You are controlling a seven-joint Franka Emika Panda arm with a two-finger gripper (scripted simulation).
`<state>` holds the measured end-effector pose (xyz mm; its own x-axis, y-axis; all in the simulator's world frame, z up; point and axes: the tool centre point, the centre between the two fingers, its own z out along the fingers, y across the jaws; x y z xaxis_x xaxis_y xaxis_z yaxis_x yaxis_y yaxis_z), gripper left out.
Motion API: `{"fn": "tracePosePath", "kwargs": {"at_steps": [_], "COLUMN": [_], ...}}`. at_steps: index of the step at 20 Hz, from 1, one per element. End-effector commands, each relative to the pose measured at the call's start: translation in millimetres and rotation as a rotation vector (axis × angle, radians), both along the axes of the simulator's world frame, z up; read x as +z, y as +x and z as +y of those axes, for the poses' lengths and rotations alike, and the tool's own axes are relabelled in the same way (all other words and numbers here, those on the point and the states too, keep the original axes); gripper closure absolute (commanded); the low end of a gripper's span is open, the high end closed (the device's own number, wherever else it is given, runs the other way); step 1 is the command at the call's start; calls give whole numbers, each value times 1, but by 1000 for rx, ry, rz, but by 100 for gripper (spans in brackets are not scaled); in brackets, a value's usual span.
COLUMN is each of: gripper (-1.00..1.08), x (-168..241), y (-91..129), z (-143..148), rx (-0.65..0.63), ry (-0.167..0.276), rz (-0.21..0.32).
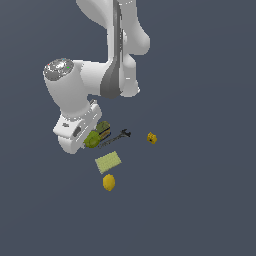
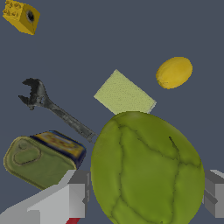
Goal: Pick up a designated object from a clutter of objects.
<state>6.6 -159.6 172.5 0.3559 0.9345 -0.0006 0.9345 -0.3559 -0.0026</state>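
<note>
My arm bends down at the exterior view's left; my pincer (image 2: pixel 144 192) is grasping the green blob (image 2: pixel 146 170). Only the wrist view shows both fingers (image 2: pixel 76 197).

The green blob (image 2: pixel 146 170) has a matt, veined skin, creased like a leaf. The pale-green pad (image 2: pixel 124 95) looks finely grained, like sponge or cloth (which one cannot be told). The lemon (image 2: pixel 174 72) is matt and faintly dimpled. The wrench (image 2: pixel 52 107) reads as dark, dull metal, mottled. The olive-and-yellow box (image 2: pixel 41 157) has a smooth printed face with a slight sheen. The yellow cube (image 2: pixel 21 16) looks like hard plastic. The end effector (image 2: pixel 144 197) fingers (image 2: pixel 76 199) are plain matt grey, the bench (image 2: pixel 87 39) flat, unshining slate.
</note>
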Motion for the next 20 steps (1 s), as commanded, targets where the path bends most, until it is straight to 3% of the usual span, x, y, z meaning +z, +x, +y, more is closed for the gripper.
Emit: {"fn": "tracePosePath", "kwargs": {"at_steps": [1,20], "gripper": [108,108], "x": [19,155], "y": [-11,-90], "z": [10,86], "rx": [0,0], "ry": [-1,-2], "rz": [-2,-2]}}
